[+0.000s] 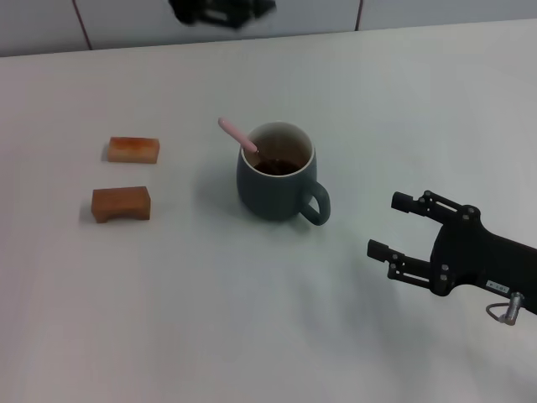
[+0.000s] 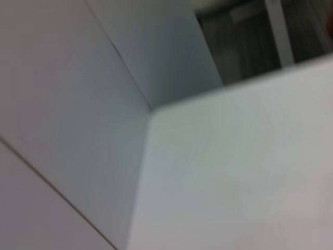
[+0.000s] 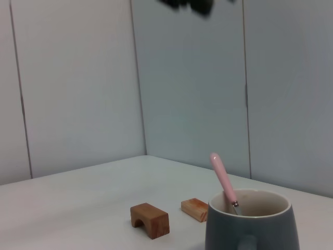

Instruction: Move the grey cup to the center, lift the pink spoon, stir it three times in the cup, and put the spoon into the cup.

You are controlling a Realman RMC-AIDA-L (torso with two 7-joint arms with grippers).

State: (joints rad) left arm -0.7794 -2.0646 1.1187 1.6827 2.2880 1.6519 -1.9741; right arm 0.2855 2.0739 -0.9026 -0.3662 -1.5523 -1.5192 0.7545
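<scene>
The grey cup (image 1: 275, 172) stands upright near the middle of the white table (image 1: 252, 319), its handle pointing toward the front right, with dark liquid inside. The pink spoon (image 1: 237, 133) stands in the cup, its bowl down in the liquid and its pink handle leaning out over the far-left rim. Cup (image 3: 252, 221) and spoon (image 3: 222, 182) also show in the right wrist view. My right gripper (image 1: 387, 225) is open and empty, to the right of the cup and a little nearer, apart from it. My left gripper (image 1: 220, 10) is a dark shape raised at the far edge.
Two brown wooden blocks lie left of the cup: a flat one (image 1: 134, 149) farther back and an arched one (image 1: 122, 203) nearer. Both also show in the right wrist view, the arched one (image 3: 150, 220) and the flat one (image 3: 195, 209). Pale wall panels (image 3: 182, 94) stand behind the table.
</scene>
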